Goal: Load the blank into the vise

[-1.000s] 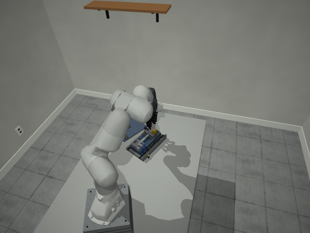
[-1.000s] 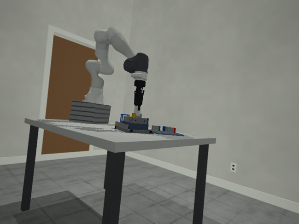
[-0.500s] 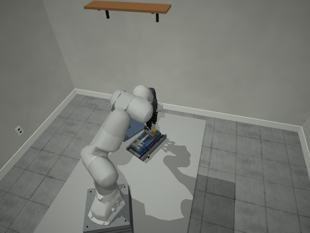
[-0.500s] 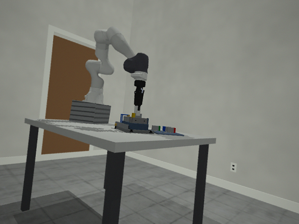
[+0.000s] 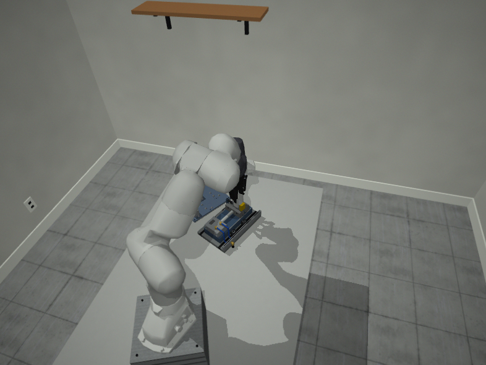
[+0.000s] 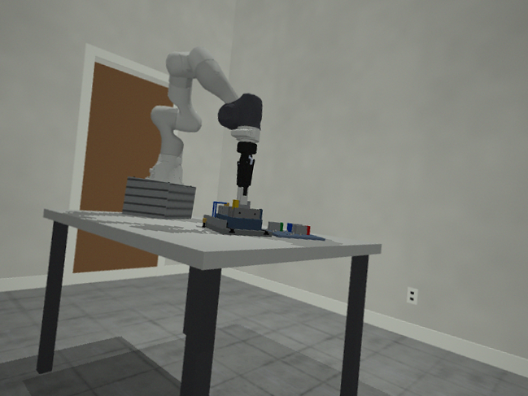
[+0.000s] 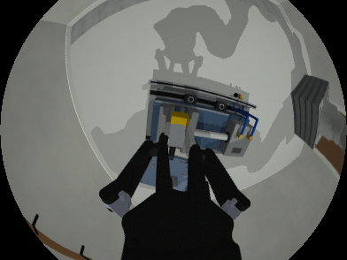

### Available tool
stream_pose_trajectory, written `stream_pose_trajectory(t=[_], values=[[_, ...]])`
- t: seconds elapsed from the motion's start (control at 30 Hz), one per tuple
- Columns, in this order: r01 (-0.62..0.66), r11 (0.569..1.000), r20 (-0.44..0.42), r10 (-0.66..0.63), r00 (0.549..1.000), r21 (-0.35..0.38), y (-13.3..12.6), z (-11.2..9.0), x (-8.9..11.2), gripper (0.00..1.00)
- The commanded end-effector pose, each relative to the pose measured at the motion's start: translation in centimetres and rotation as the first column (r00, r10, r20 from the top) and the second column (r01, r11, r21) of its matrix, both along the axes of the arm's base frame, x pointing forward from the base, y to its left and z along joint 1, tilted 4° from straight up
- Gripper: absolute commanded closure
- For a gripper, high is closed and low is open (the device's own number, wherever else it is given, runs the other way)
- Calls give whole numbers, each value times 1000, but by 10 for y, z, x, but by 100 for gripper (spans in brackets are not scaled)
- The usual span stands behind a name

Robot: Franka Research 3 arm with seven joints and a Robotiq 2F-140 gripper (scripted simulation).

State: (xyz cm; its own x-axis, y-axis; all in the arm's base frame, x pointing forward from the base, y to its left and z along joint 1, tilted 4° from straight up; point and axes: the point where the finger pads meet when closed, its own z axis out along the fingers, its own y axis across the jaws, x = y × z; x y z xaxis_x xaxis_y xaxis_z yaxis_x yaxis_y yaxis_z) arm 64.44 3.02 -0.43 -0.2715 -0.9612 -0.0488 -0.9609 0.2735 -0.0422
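Observation:
My gripper points straight down over the milling vise and is shut on the grey blank with the yellow end. The blank lies level between the jaws; its yellow end shows at the far side of the vise. In the exterior view the gripper reaches down to the top of the vise, with the yellow end to its left. How low the blank sits in the vise I cannot tell. The blue hoses mark the near jaw.
The blue infeed plate lies beside the vise with other blanks with green, blue and red ends. In the top view the arm hides most of that plate. The robot's ribbed base block stands at the table's far side.

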Motion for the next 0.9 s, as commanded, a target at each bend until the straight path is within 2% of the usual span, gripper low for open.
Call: stream_pose_trajectory(t=[0.0, 0.87], values=[[-1, 1000, 1, 1, 1000, 0, 1, 0, 0, 100], [-2, 1000, 3, 2, 1000, 0, 2, -2, 0, 100]])
